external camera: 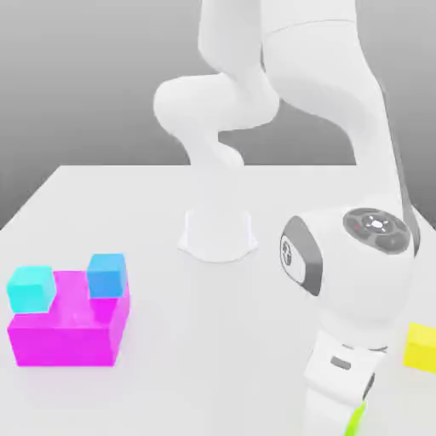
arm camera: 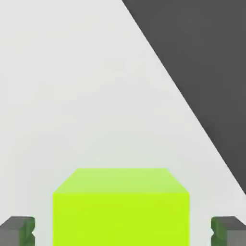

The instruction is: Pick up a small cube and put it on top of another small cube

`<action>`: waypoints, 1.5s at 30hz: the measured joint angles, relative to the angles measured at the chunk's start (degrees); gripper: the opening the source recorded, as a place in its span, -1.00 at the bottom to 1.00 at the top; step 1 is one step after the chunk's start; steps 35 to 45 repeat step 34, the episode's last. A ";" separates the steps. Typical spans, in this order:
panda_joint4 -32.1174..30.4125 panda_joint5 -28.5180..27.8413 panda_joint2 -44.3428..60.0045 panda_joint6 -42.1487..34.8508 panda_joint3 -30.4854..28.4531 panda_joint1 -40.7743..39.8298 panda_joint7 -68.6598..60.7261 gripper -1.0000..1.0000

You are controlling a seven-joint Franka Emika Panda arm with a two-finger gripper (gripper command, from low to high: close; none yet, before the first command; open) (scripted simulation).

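A lime green cube [arm camera: 120, 206] lies on the white table near its edge. My gripper [arm camera: 124, 230] is open and straddles it, with one dark fingertip [arm camera: 18, 229] on each side and a gap between each pad and the cube. In the exterior view a sliver of the lime cube [external camera: 356, 419] shows below the hand at the bottom edge. A yellow cube [external camera: 421, 346] sits on the table at the exterior view's right. A blue cube [external camera: 107, 274] rests on a large magenta block [external camera: 68, 336], and a cyan cube [external camera: 31, 287] stands on that block's left edge.
The arm's white base [external camera: 218, 232] stands mid-table, behind the work area. The table's edge [arm camera: 192, 110] runs close beside the lime cube, with dark floor beyond it. Bare tabletop [external camera: 213, 341] lies between the magenta block and the arm's hand.
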 joint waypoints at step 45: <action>-16.83 -2.89 -31.56 -14.44 -27.31 -35.59 -6.09 1.00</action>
